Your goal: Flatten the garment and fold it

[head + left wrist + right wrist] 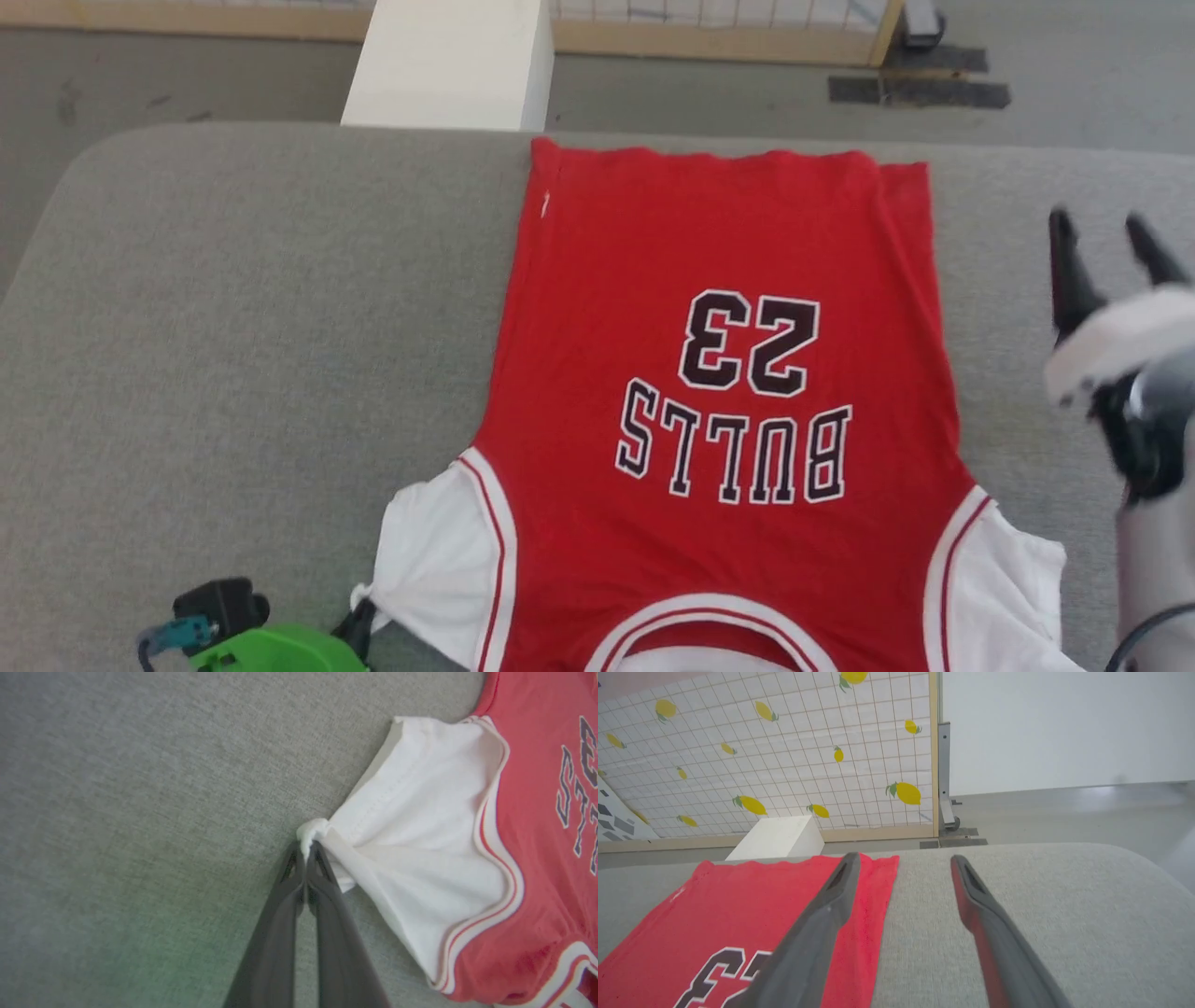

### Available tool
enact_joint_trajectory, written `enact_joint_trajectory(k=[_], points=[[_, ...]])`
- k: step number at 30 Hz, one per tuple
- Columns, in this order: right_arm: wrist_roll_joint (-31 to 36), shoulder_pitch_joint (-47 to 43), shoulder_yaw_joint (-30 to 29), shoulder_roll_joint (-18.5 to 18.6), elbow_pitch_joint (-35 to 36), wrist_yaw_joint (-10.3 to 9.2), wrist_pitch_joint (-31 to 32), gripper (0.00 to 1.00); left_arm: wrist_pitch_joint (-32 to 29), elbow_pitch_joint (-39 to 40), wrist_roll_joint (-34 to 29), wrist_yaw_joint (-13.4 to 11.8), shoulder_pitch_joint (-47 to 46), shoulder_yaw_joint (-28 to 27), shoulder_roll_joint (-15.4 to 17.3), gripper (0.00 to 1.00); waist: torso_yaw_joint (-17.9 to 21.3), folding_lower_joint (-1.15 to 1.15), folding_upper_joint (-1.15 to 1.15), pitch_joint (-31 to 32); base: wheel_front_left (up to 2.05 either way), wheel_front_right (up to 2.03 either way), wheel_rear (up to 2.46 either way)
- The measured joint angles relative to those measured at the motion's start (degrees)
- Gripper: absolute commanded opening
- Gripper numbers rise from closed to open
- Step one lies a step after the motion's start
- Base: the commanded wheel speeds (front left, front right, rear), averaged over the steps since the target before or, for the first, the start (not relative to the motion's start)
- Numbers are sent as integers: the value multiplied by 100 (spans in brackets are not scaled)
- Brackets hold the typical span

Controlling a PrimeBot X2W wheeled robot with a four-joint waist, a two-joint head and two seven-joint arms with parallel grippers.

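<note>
The garment (719, 373) lies flat on the grey table, print side up, its "BULLS 23" upside down in the head view and its hem at the far edge. My left gripper (306, 854) is shut on the bunched tip of the white left sleeve (420, 821), low on the table beside the shirt. In the head view that gripper (359, 621) sits at the bottom left, by a green part of the arm. My right gripper (1111, 247) hovers open to the right of the garment (738, 914), holding nothing, its fingers (840, 882) pointing toward the far edge.
The grey fabric-covered table (233, 327) has rounded far corners. A white block (448, 65) stands just past its far edge. Beyond it stand a wooden-framed lemon-print screen (784, 751) and grey floor (1074, 56). Bare table stretches left of the shirt.
</note>
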State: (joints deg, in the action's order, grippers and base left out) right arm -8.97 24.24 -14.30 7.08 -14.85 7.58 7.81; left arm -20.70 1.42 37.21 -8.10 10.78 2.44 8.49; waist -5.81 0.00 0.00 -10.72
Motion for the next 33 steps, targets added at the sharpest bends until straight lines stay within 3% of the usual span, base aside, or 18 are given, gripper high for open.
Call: enact_joint_trajectory(k=[8, 14, 21, 28, 29, 30, 33], points=[[579, 1737, -22, 637, -1296, 0, 447, 100, 281, -24, 4, 197, -464, 194, -170, 0, -408, 1, 0, -620, 0, 0, 0], [845, 2452, -202, 1047, -1904, 0, 1129, 100, 522, -196, 20, 409, -823, 412, -303, 0, -819, 0, 0, -1066, 0, 0, 0], [960, 3073, -466, 1205, -2202, 0, 2561, 100, 833, -249, 90, 649, -1065, 610, -411, 0, -1238, 0, 0, -1620, 0, 0, 0], [1354, 3322, -802, 1158, -1911, 0, 3851, 100, 1024, -209, 123, 787, -1193, 751, -481, 0, -1513, 0, 0, -2085, 0, 0, 0], [1397, 3349, -859, 1145, -1834, 0, 3965, 94, 1027, -203, 125, 809, -1202, 759, -485, 0, -1537, 0, 0, -2127, 0, 0, 0], [1461, 3366, -915, 1127, -1735, 0, 4084, 51, 1047, -194, 136, 810, -1210, 772, -490, 0, -1562, 0, 0, -2172, 0, 0, 0], [1571, 3363, -1157, 1027, -1451, 0, 4209, 9, 1080, -194, 164, 817, -1233, 799, -508, 0, -1613, 0, 0, -2241, 0, 0, 0]])
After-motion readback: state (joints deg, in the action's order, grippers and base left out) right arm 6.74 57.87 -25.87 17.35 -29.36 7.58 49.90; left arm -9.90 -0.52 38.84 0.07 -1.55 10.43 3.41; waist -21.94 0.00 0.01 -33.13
